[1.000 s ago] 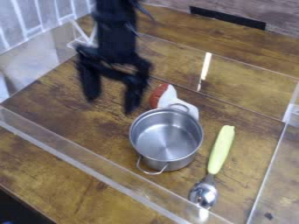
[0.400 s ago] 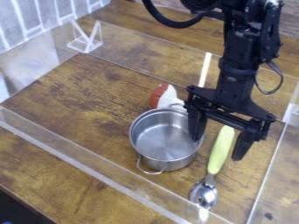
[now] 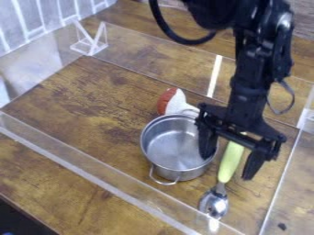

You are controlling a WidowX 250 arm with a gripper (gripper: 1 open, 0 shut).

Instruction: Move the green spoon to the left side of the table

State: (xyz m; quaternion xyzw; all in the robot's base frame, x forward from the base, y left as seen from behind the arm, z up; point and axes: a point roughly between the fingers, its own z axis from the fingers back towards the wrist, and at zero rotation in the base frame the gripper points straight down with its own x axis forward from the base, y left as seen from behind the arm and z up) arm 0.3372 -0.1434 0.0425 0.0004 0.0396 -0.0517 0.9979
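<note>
- The claw [image 3: 230, 173] stood wide open, holding nothing, its fingers straddling the green spoon's handle.
- The green spoon [image 3: 229, 170] lay on the right of the table [image 3: 84, 115], bowl toward the near side.
- The metal pot [image 3: 175, 147] sat just left of it.

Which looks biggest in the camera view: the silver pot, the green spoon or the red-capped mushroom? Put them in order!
1. Silver pot
2. Green spoon, partly hidden
3. Red-capped mushroom, partly hidden
</note>
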